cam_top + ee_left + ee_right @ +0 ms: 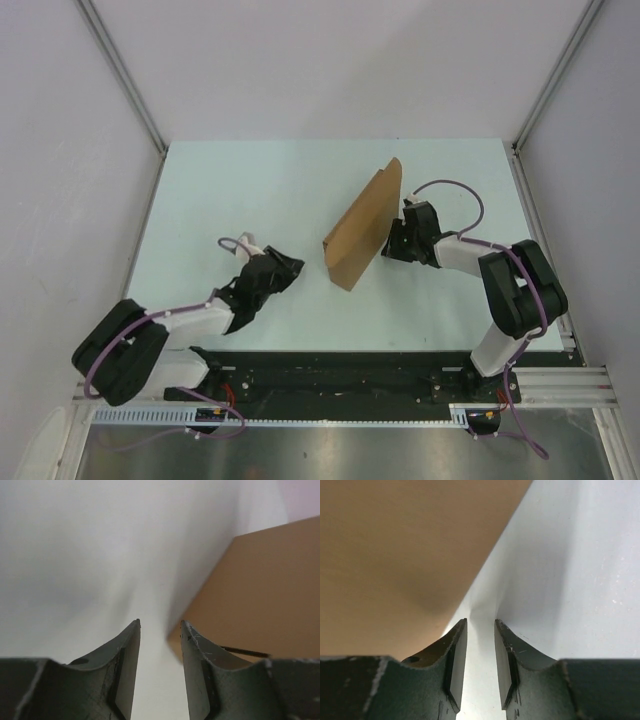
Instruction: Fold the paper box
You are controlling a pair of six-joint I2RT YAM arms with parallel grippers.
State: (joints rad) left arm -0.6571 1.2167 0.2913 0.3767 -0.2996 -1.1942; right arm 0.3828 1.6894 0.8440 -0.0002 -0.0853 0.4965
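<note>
The paper box [365,225] is a plain brown cardboard sheet propped up on edge near the middle of the table, tilted and leaning toward the right. My right gripper [392,240] sits low behind its right face. In the right wrist view the cardboard [405,555] fills the upper left, right beside the left finger, and the right gripper [481,621] is open by a narrow gap with nothing in it. My left gripper [292,268] lies a short way left of the box and apart from it. In its own view the left gripper [160,625] is open and empty, with the box [265,590] ahead to the right.
The pale green table [250,190] is enclosed by white walls with slanted aluminium posts [120,75] at the back corners. A black rail [340,375] carrying the arm bases runs along the near edge.
</note>
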